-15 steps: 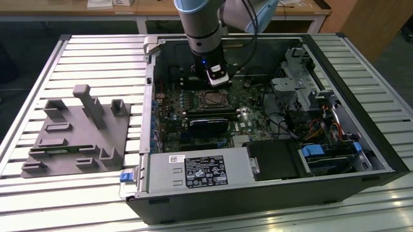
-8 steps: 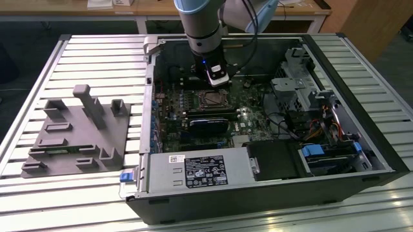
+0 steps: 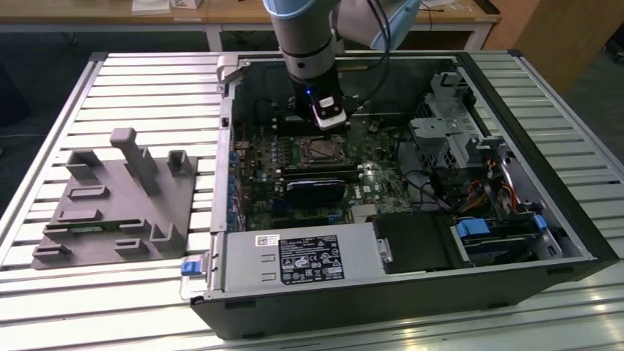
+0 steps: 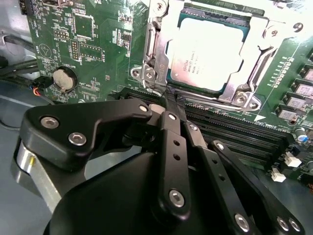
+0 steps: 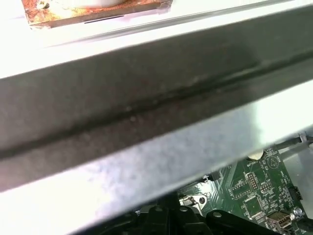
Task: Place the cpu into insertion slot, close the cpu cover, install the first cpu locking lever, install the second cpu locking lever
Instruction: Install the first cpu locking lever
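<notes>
On the exterior view's left a gray moulded fixture (image 3: 112, 201) sits on the slatted table (image 3: 58, 102), just beside the open computer case (image 3: 322, 307). The case holds the green motherboard (image 3: 256, 150), a black card (image 3: 317, 191) across its middle, the power supply (image 3: 292, 259) along the near wall, and a drive bay (image 3: 487, 234) with blue tabs toward the exterior view's right. The arm reaches down into the case, with the gripper (image 3: 329, 126) just above the insertion slot (image 3: 319, 150). In the second wrist view the cpu (image 4: 205, 51) lies flat in that socket, and the cpu cover (image 4: 164, 22) appears folded down around it, its frame bordering the chip. So placing looks done and the cover looks closed. Whether either locking lever is hooked home is hard to read from this angle, so I judge the lever steps unfinished. The gripper (image 4: 169, 100) has its fingers drawn narrow, tips together at the socket's corner beside the memory slots (image 4: 230, 127). I cannot tell whether they pinch a thin lever.
</notes>
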### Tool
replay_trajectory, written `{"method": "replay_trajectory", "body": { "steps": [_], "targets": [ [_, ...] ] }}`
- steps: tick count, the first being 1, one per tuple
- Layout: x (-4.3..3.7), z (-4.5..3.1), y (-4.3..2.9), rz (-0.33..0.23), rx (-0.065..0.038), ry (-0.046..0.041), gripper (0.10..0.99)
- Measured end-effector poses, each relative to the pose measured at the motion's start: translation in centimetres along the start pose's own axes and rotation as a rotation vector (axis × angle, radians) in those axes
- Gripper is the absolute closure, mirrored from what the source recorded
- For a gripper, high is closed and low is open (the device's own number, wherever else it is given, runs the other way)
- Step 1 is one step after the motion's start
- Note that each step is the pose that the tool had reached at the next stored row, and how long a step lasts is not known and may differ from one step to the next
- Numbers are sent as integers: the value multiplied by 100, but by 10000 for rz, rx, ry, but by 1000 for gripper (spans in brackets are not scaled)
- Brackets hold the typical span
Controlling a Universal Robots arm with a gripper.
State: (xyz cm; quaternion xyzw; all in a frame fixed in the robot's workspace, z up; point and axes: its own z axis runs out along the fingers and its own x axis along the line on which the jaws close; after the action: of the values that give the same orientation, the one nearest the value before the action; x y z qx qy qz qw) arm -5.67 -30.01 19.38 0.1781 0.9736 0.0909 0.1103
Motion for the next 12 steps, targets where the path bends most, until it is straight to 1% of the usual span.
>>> {"method": "replay_trajectory", "body": {
  "steps": [4,10,12],
  "targets": [
    [-9,-26,6,0,-1,3,980],
    [-34,-138,33,2,-4,3,980],
    [-37,-152,36,3,-7,3,980]
  ]
}}
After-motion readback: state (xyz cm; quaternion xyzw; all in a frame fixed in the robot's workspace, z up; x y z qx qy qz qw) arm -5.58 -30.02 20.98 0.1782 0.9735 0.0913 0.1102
